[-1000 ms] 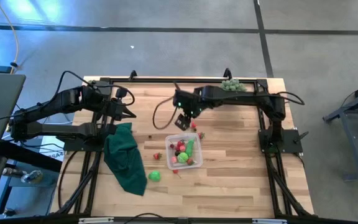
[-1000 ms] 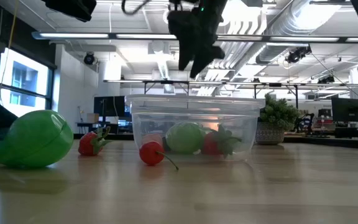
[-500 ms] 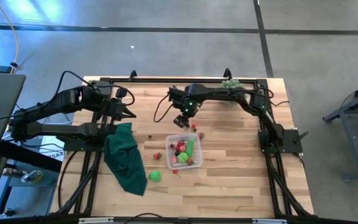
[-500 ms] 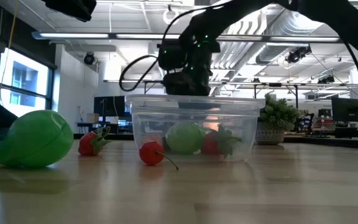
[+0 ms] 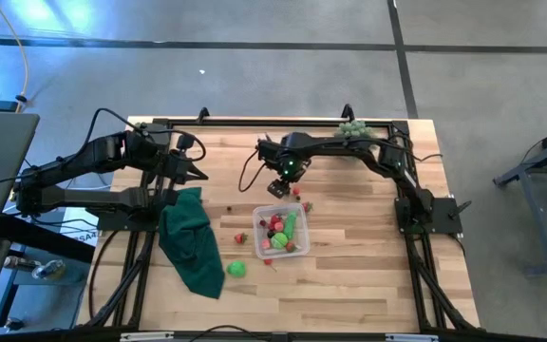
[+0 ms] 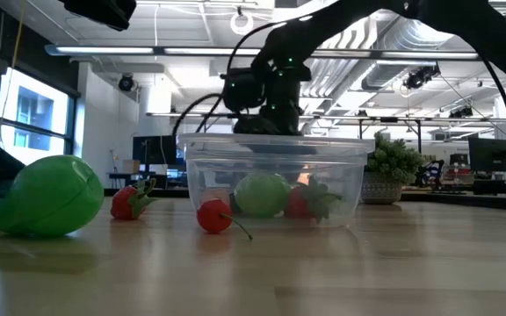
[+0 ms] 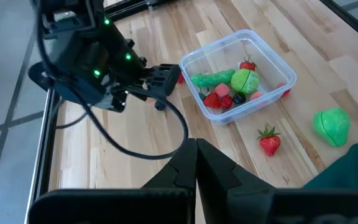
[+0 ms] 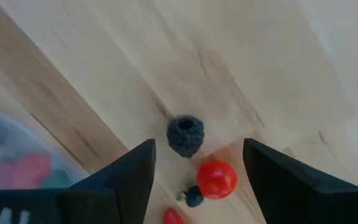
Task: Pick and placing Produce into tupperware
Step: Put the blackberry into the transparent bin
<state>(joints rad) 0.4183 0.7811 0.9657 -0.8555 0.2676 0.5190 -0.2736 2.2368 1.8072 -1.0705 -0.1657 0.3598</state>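
High view: the right gripper (image 5: 279, 187), fingers parted and empty, points down just above the small clear square plastic tupperware (image 5: 282, 231) at frame centre, over a dark round berry (image 8: 186, 134). Left gripper (image 5: 200, 175) rests clenched, centre left.

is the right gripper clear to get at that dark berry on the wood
Probably yes. The right gripper is open and hangs over the dark berry, with bare wood around it; a red piece and a smaller dark berry lie close beside it.

The right end effector (image 5: 280, 187) hangs just behind the tupperware (image 5: 281, 231) holding produce; a green cloth (image 5: 192, 241) lies beside the waiting left end effector (image 5: 200, 175).
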